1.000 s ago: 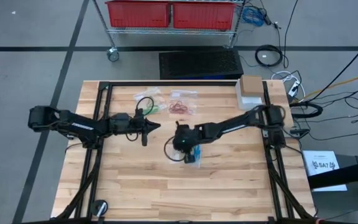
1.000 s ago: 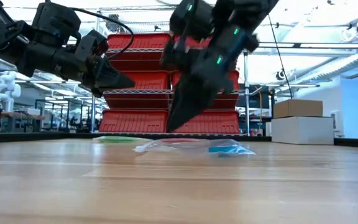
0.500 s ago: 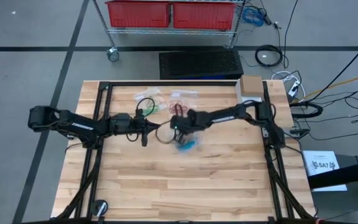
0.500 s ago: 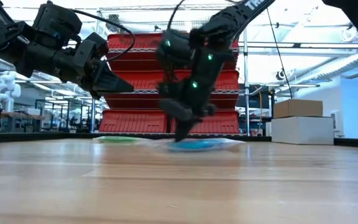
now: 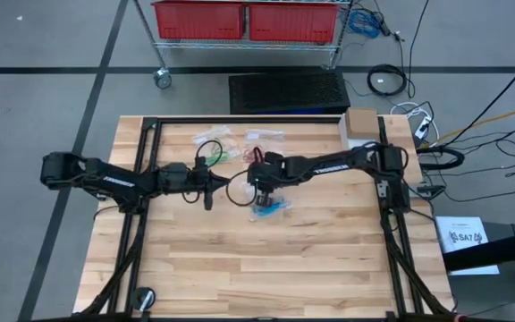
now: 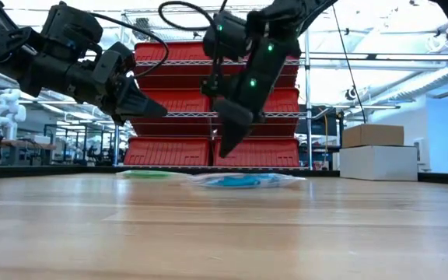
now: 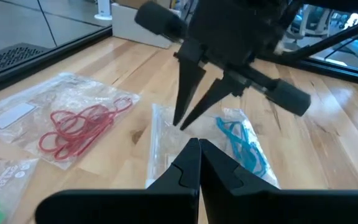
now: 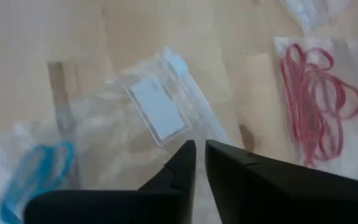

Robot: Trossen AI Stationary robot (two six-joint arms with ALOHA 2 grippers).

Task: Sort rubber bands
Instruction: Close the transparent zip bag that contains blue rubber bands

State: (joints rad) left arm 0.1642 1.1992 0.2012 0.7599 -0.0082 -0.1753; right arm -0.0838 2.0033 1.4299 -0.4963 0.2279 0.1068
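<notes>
Red rubber bands in a clear bag with a white label. Blue rubber bands on a second clear bag, also white-labelled. Green rubber bands farther left. Both arms black. Table pale wood, planked, black-framed. Red bins behind.

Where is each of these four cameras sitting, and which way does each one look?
High view: above the table, looking straight down; both arms show.
Low view: at tabletop height, looking across to red bins; both claws hang above the bags.
Left wrist view: on the left arm, past the left claw, shut, toward the right claw.
Right wrist view: on the right arm, looking down at a clear bag.
Both wrist views share the red rubber bands and blue rubber bands.
</notes>
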